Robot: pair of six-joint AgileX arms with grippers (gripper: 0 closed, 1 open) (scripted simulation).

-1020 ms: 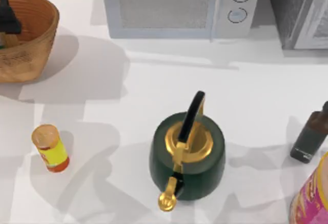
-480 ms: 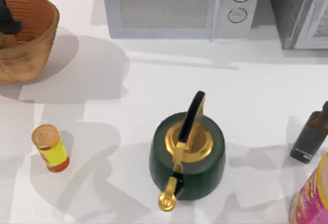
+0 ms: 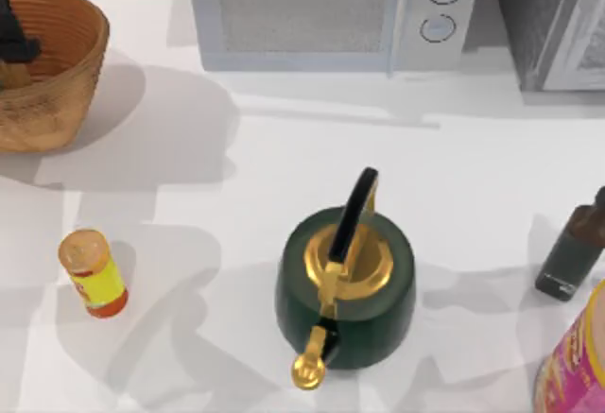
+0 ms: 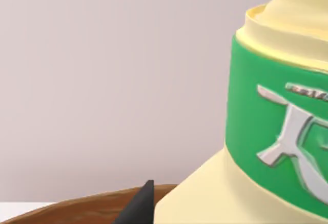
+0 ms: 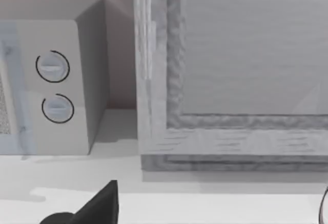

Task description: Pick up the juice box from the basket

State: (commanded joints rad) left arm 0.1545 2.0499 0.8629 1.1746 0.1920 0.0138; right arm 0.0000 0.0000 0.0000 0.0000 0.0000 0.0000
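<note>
The juice box shows close up in the left wrist view, pale tan-yellow with a green band. It stands against the wall above the basket's brown rim. One black fingertip lies against its lower edge. From above, my left gripper hangs over the inside of the wicker basket at the table's far left corner and covers most of the carton. One dark finger of my right gripper shows in the right wrist view, facing the microwave's dials.
A white microwave stands along the back, and a grey cabinet at the back right. A green kettle sits mid-front. A yellow bottle is front left; a dark bottle and pink container are at the right.
My left gripper has shifted slightly up and to the left over the basket. The carton's green patch under it has gone from the top view.
</note>
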